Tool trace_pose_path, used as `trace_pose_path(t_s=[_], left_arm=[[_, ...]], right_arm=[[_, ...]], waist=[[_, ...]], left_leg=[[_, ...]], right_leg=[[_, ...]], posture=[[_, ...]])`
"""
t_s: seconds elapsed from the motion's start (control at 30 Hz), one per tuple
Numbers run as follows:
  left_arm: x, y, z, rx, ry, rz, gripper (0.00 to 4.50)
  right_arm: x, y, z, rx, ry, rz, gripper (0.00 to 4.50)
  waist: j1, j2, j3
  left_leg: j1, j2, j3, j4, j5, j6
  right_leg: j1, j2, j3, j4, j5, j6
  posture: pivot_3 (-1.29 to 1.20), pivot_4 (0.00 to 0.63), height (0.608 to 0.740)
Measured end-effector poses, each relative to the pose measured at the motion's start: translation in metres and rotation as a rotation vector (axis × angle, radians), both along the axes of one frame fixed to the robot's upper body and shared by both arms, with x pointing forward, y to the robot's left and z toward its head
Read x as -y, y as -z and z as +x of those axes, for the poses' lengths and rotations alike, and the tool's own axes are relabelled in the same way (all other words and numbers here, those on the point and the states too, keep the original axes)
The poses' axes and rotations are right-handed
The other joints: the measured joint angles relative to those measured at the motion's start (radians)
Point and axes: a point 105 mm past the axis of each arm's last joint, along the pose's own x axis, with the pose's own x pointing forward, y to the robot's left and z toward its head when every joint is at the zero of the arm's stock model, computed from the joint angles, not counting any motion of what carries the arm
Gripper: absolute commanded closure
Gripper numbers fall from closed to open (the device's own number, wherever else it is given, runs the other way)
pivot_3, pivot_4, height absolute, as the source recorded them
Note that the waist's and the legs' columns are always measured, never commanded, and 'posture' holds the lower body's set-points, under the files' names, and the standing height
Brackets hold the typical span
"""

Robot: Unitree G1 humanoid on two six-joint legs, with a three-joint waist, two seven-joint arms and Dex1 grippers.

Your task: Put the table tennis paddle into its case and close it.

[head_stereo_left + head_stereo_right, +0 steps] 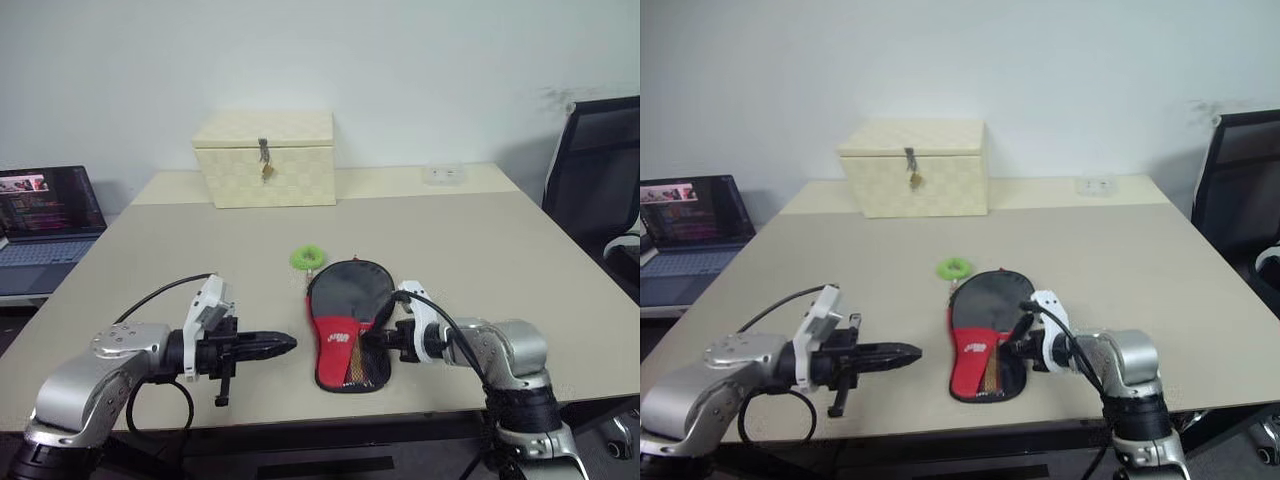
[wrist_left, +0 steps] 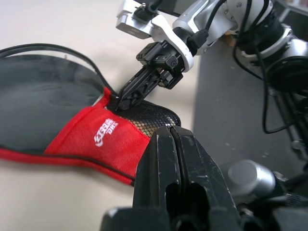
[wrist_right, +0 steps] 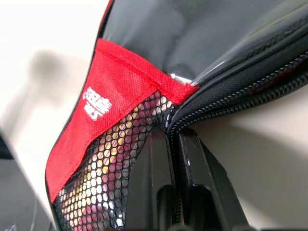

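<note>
Left fingers (image 1: 285,345): closed, empty, level, pointing at the case (image 1: 345,325) just beside their tips.
Right fingers (image 2: 126,97): closed on the case's zipped rim at the mesh pocket.
Paddle: likely inside; handle not visible, can't confirm.
Risk: the unheld case may drag with a zip pull; the fingers may slip off.
Room: counter (image 1: 480,250) edge close below the case; bare counter beyond; green ring (image 1: 308,257) near its top.

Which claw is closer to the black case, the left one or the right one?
Right. The right claw is shut at the case rim by the mesh pocket; the left claw, shut, hangs apart beside it.
</note>
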Motion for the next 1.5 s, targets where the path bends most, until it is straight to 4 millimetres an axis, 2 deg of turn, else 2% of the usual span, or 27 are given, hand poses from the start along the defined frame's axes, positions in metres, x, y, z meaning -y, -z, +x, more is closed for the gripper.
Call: trace_pose_path(t_s=[0.2,0.67,0.77,0.97,1.03,1.13,1.23,1.37,1.43,1.47,1.5], left_arm=[[0.002,-0.001,-0.001,0.003,-0.006,-0.004,4.5],[0.001,-0.002,0.004,0.007,-0.01,-0.003,4.5],[0.0,-0.002,0.005,0.014,-0.014,-0.002,4.5],[-0.001,-0.001,0.007,0.028,-0.031,0.005,4.5],[-0.002,0.0,0.007,0.029,-0.037,0.006,4.5],[-0.003,0.003,0.007,0.025,-0.056,0.006,4.5],[-0.004,0.004,0.007,0.021,-0.067,0.006,4.5],[-0.007,0.004,0.014,0.02,-0.109,0.006,4.5],[-0.013,0.004,0.024,0.025,-0.168,0.016,4.5],[-0.017,0.005,0.03,0.03,-0.205,0.023,4.5],[-0.02,0.005,0.034,0.036,-0.233,0.03,4.31]], right_arm=[[0.005,0.001,-0.007,-0.017,0.018,0.0,4.46],[0.005,0.006,-0.008,-0.035,0.059,0.022,4.46],[0.006,0.007,-0.006,-0.032,0.092,0.019,3.74],[0.01,-0.002,-0.004,0.034,0.126,-0.022,1.73],[0.017,-0.008,-0.005,0.101,0.108,-0.088,1.05],[0.022,-0.029,-0.012,0.23,0.002,-0.153,0.03],[0.023,-0.051,-0.016,0.338,-0.127,-0.185,0.03],[-0.004,-0.087,-0.003,0.436,-0.175,0.034,0.03],[-0.018,-0.09,0.003,0.44,-0.187,0.109,0.03],[-0.023,-0.085,0.005,0.424,-0.19,0.119,0.03],[-0.027,-0.08,0.008,0.411,-0.184,0.121,0.0]], waist=[[0.001,0.0,0.0],[0.003,0.0,0.0],[0.002,-0.001,0.0],[0.005,-0.001,0.0],[0.006,-0.001,0.0],[0.006,-0.001,0.0],[0.006,-0.001,0.0],[0.0,-0.002,0.0],[0.002,-0.002,0.0],[0.003,-0.002,0.0],[0.005,-0.002,0.0]], left_leg=[[0.0,0.0,0.001,0.0,0.0,0.0],[0.0,0.0,0.002,0.0,0.0,0.0],[0.0,0.0,0.002,0.0,0.0,0.0],[0.0,0.0,0.002,0.0,0.0,0.0],[-0.001,0.0,0.002,0.0,0.0,0.0],[-0.001,0.0,0.003,-0.002,0.0,0.0],[-0.001,0.0,0.003,-0.002,0.0,0.0],[0.0,0.001,0.003,-0.002,0.0,0.0],[0.0,0.001,0.002,-0.002,0.0,0.0],[-0.001,0.002,0.002,-0.002,0.0,0.0],[-0.001,0.001,0.003,-0.002,0.0,0.0]], right_leg=[[0.0,0.0,0.0,-0.001,0.0,0.001],[0.0,0.0,0.001,-0.001,0.0,0.001],[0.0,0.0,0.001,-0.001,0.0,0.001],[0.0,0.0,0.001,-0.002,0.0,0.001],[0.0,0.0,0.001,-0.004,0.0,0.001],[0.0,0.0,0.001,-0.007,0.0,0.001],[0.0,0.0,0.001,-0.008,0.0,0.001],[0.0,0.003,0.002,-0.007,0.0,0.001],[0.001,0.003,0.001,-0.007,0.0,0.001],[0.001,0.003,0.001,-0.007,0.0,0.001],[0.0,0.002,0.001,-0.008,0.0,0.001]], posture=[[0.0,0.15,0.74],[0.0,0.15,0.74],[0.0,0.15,0.74],[0.0,0.15,0.74],[0.0,0.15,0.74],[0.0,0.15,0.74],[0.0,0.15,0.74],[0.0,0.15,0.74],[0.0,0.15,0.74],[0.0,0.15,0.74],[0.0,0.15,0.74]])
